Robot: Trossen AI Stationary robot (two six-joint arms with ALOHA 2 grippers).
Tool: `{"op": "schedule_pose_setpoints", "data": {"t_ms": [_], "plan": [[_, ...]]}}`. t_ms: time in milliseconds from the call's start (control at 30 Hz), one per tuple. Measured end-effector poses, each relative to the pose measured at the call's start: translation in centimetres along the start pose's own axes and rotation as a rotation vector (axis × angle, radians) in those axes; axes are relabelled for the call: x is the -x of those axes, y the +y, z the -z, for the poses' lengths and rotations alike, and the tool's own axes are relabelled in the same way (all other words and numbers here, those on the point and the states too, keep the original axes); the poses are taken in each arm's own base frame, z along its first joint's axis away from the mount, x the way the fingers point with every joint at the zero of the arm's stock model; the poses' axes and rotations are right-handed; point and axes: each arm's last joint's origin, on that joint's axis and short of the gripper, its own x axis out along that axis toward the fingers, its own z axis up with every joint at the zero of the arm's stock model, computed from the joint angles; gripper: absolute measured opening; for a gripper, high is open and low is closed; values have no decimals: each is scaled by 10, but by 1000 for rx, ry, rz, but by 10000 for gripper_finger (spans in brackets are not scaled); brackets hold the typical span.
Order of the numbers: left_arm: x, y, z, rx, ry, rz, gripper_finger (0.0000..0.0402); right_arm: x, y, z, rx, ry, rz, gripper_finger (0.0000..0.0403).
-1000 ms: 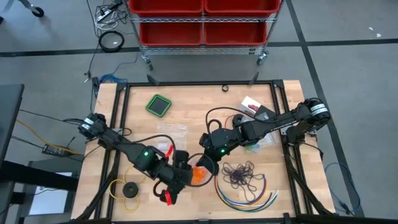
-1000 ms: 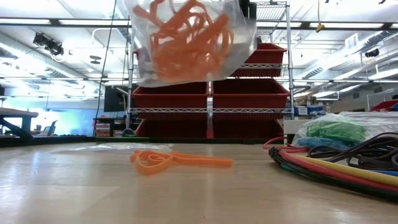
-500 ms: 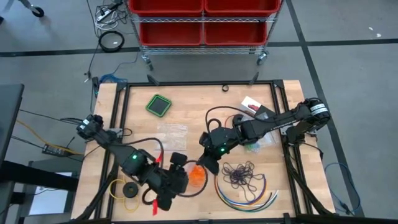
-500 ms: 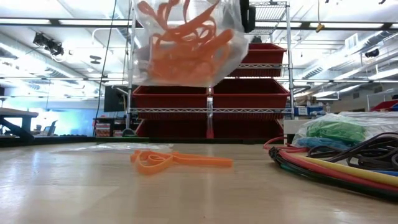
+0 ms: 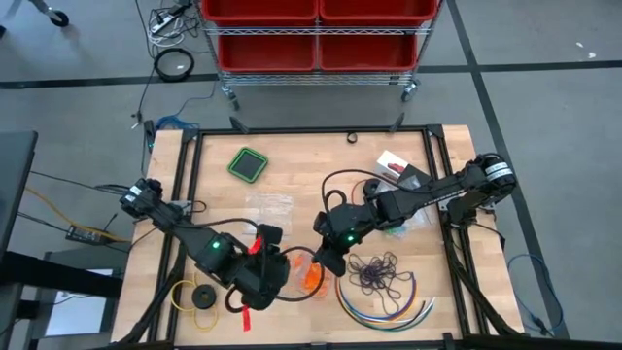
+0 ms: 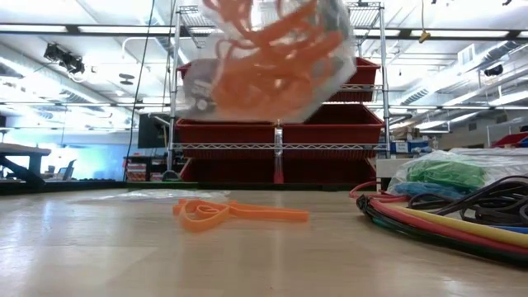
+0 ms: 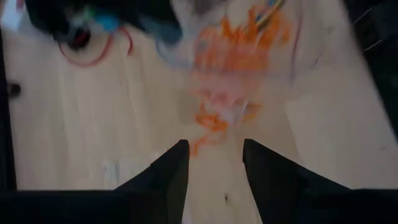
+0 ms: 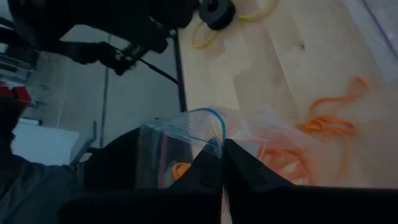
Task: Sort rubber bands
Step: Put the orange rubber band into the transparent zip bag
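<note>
Red bins on a wire rack sit behind the pale wood counter. My right gripper (image 8: 221,163) is clamped on the rim of a clear floppy bag (image 6: 264,62) of orange rubber bands (image 6: 256,45), held up off the counter so its mouth hangs w/in reach. My left gripper (image 7: 214,158), fingers apart, nothing held, hovers by the bag; loose orange bands (image 6: 235,214) lie mid-counter, front half.

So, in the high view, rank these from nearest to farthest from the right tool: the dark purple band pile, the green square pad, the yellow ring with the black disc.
From the right tool, mid-table:
1. Dark purple band pile, just to its right.
2. Yellow ring with black disc, toward the near left corner.
3. Green square pad, at the far left; close to the ring's distance, so not a firm call.
</note>
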Motion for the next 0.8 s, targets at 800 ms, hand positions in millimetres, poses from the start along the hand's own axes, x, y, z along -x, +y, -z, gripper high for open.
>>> {"op": "schedule_pose_setpoints", "data": {"t_ms": [800], "plan": [[-169,-26,124,21,-29,99,162,-1,-1,4,12,-44,99,4]]}}
